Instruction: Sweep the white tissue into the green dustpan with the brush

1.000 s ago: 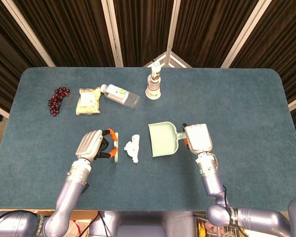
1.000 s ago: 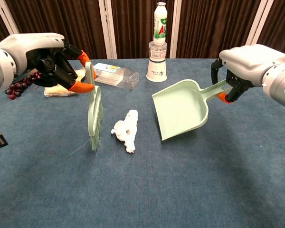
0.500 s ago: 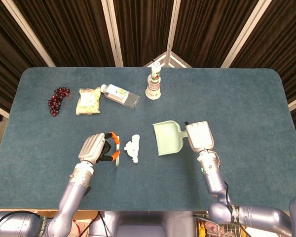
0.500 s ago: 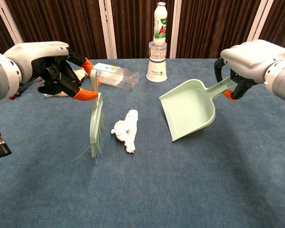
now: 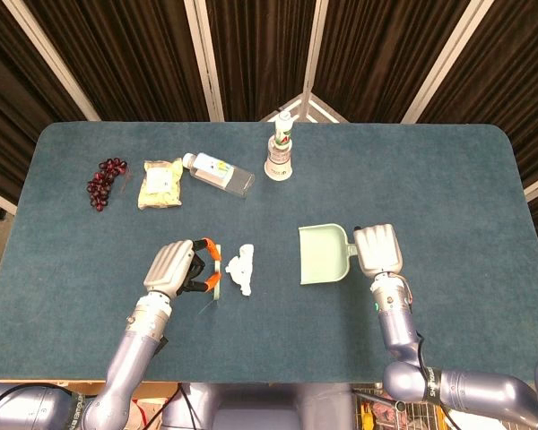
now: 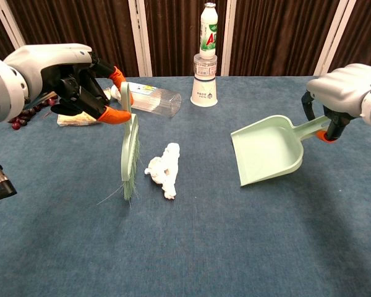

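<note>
White and crumpled, the tissue wad (image 6: 164,169) is lying on the blue-green felt tabletop (image 6: 191,247), lumpy and longer than it is wide, with a narrow tail pointing toward the near edge. It is sitting just to the right of the pale green brush (image 6: 129,150), whose bristles are hanging down to the cloth close beside it; whether they are touching the tissue cannot be told. The left hand (image 6: 71,77) is gripping the brush handle from the side, its orange-tipped fingers (image 6: 114,115) wrapped around it, up and to the left of the tissue. Well apart on the tissue's other side, the pale green plastic dustpan (image 6: 268,148) is tilting with its open mouth facing the tissue, and the right hand (image 6: 343,93) is holding its handle, fingers closed around it.
</note>
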Tool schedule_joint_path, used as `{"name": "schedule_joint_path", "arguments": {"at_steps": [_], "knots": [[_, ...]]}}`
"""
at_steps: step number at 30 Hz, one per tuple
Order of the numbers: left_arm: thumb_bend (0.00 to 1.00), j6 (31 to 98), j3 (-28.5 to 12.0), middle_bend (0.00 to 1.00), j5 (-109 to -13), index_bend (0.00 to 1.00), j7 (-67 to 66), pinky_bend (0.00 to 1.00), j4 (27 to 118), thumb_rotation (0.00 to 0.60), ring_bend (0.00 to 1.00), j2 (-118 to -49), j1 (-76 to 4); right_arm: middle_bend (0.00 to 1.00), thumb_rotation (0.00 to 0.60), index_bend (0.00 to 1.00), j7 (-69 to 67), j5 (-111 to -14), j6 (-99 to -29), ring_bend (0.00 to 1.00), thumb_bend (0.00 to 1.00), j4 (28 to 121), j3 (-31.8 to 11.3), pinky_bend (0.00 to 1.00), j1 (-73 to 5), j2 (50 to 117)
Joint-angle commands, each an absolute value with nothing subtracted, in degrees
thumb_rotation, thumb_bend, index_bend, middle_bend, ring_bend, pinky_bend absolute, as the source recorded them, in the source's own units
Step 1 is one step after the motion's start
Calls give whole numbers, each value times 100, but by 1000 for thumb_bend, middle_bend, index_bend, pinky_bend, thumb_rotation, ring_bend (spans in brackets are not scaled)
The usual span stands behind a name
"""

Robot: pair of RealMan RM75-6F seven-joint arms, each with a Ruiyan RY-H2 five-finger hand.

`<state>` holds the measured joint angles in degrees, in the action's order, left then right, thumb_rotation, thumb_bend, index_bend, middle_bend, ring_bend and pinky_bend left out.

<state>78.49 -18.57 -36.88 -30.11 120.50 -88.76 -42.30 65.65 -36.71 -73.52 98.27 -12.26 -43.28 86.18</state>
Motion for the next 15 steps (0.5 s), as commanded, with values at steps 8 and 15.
{"name": "schedule_joint_path", "arguments": {"at_steps": [8,15], "knots": [[648,7859,-1842,1000,-3709,774,-3027,965,12011,600,980,-8897,-4270,943,600,630,6817,-3269,-7396,915,384,10274,-1153,871,-4473,8315],[647,7817,-1729,1000,-3579,774,-3066,965,11752,600,980,-9211,-4352,942,600,630,6848,-3158,-7383,916,384,10360,-1072,871,-4568,8210]]}}
